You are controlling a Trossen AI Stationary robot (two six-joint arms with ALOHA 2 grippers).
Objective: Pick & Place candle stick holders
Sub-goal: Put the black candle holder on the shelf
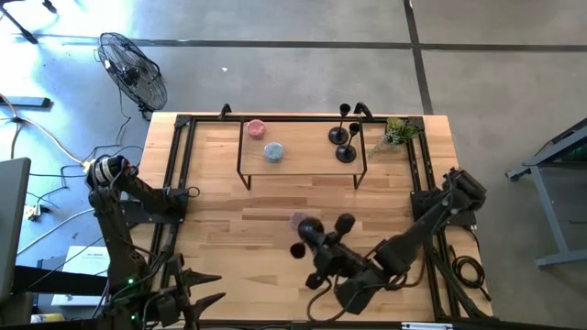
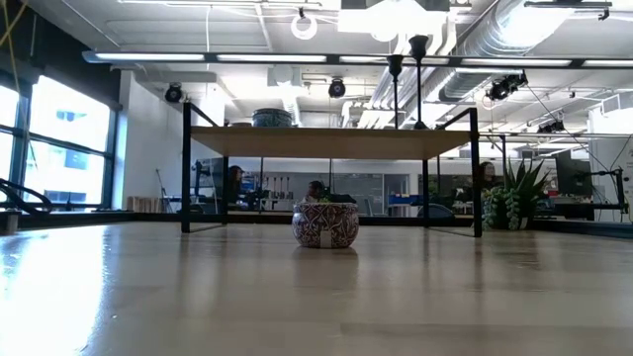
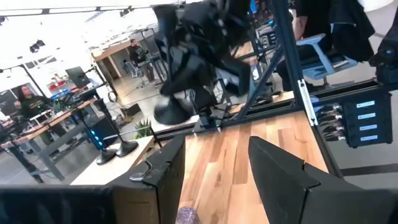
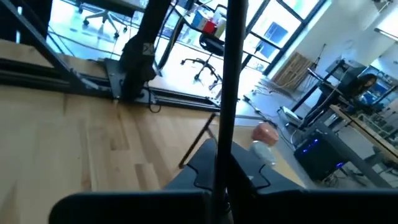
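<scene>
Two fingers (image 4: 202, 168) of your right gripper (image 1: 315, 240) are pinched tight on the thin stem of one candle stick holder (image 4: 228, 74). In the right wrist view that stem runs straight up out of the frame, so its top end is cut off and the bottom end is buried behind the fingers. From above, the gripper sits in front of the shelf (image 1: 303, 148), out over the open table. The dark arm and the dark holder blur into one blob there, so honestly you can't tell which round bit is the base and which is the cup.

The other two holders (image 1: 344, 139) stand upright on the right end of the shelf top, close together. The low view only catches their stems and cups (image 2: 407, 59) against the ceiling lights, with the bases hidden by the shelf edge.

A pink tin (image 1: 255, 128) and a blue tin (image 1: 273, 152) sit at the shelf's left end. A patterned tin (image 2: 324, 225) rests on the table in front of the shelf, half covered by the arm from above. A small plant (image 1: 396, 135) stands just off the shelf's right end.

Your left gripper (image 3: 214, 149) is parked well away from the shelf at the near left corner, fingers spread with nothing between them.
</scene>
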